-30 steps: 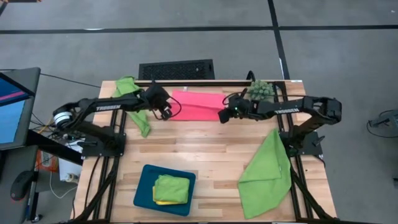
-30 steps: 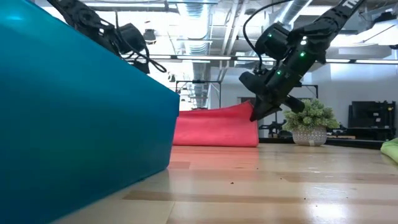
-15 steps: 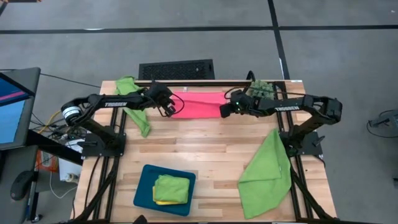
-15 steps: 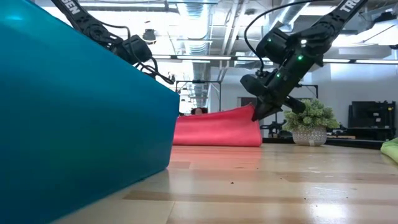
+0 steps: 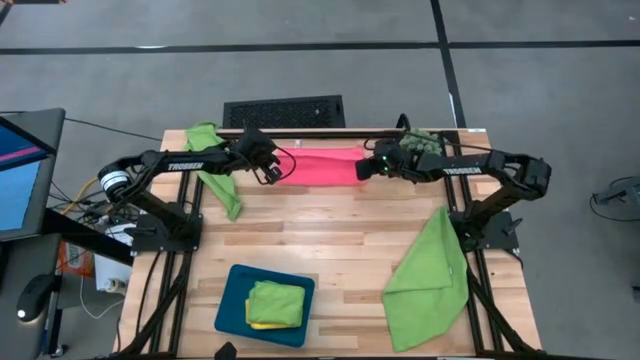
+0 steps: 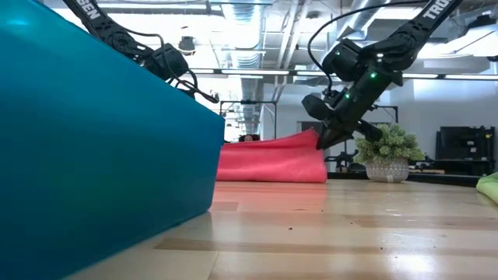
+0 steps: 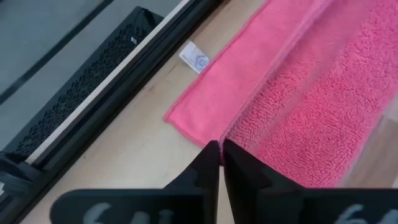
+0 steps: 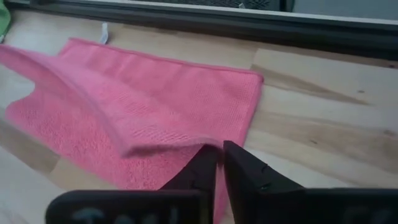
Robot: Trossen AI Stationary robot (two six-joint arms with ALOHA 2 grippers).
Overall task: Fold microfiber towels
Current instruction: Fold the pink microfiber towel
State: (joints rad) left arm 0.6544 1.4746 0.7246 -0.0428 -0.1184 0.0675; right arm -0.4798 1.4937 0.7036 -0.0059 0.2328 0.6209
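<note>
Two hands are up at the far edge of the counter (image 5: 330,235), one at each end of the pink towel (image 5: 325,165). My left hand (image 5: 268,172) is pinched tight on the towel's left end. My right hand (image 5: 366,170) has its fingers nearly together at the right end, and I cannot tell if it has let go. Half of the towel is held up partway over the other half. It looks light, soft and floppy, so it sags and bunches when lifted. I think corners and edges are the best places to pinch. One green towel (image 5: 430,275) lies by the right edge.
</note>
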